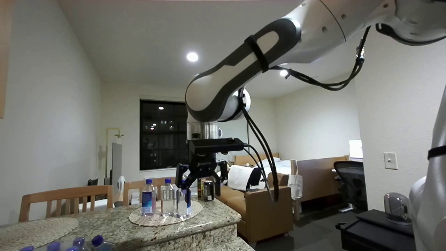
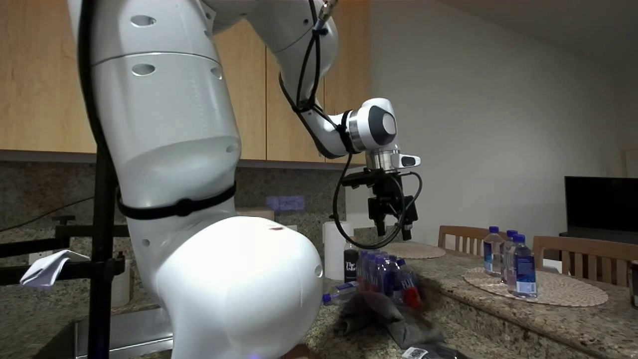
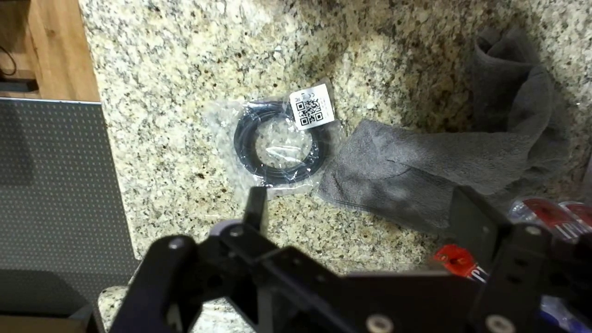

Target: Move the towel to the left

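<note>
1. In an exterior view, the end effector [image 1: 203, 191] points downward, its jaws spread wide. Three bottles [image 1: 167, 198] stand upright on a round mat [image 1: 158, 221] on the raised tabletop [image 1: 113, 225]; a can [image 1: 208, 191] stands near them.
2. In an exterior view, the towel [image 2: 381, 309] lies crumpled on the lower tabletop [image 2: 324, 329]. A cluster of bottles [image 2: 384, 275] stands just beside it; another bottle [image 2: 344, 293] lies on its side; a paper roll [image 2: 333, 254] stands upright behind.
3. In the wrist view, the towel lies in loose folds, partly hidden by one jaw. Just beside it is a clear bag [image 3: 283, 147] holding a coiled cable [image 3: 245, 143]; contact between towel and bag cannot be confirmed.
</note>
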Robot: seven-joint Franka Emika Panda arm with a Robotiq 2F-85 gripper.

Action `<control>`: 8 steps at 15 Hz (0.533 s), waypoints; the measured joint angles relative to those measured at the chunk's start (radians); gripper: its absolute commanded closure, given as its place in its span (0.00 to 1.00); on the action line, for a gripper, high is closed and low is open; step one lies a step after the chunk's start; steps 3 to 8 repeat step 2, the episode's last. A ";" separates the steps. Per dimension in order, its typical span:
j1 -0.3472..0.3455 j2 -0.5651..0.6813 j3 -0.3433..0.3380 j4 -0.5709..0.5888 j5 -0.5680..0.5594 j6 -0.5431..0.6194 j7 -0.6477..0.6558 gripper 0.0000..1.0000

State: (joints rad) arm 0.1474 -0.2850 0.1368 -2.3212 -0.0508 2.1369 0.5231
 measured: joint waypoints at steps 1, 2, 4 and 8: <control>-0.001 0.000 0.002 0.000 0.000 0.000 0.000 0.00; -0.001 0.000 0.003 0.000 0.000 0.000 0.000 0.00; -0.001 0.000 0.003 0.000 0.000 0.000 0.000 0.00; -0.001 0.000 0.003 0.000 0.000 0.000 0.000 0.00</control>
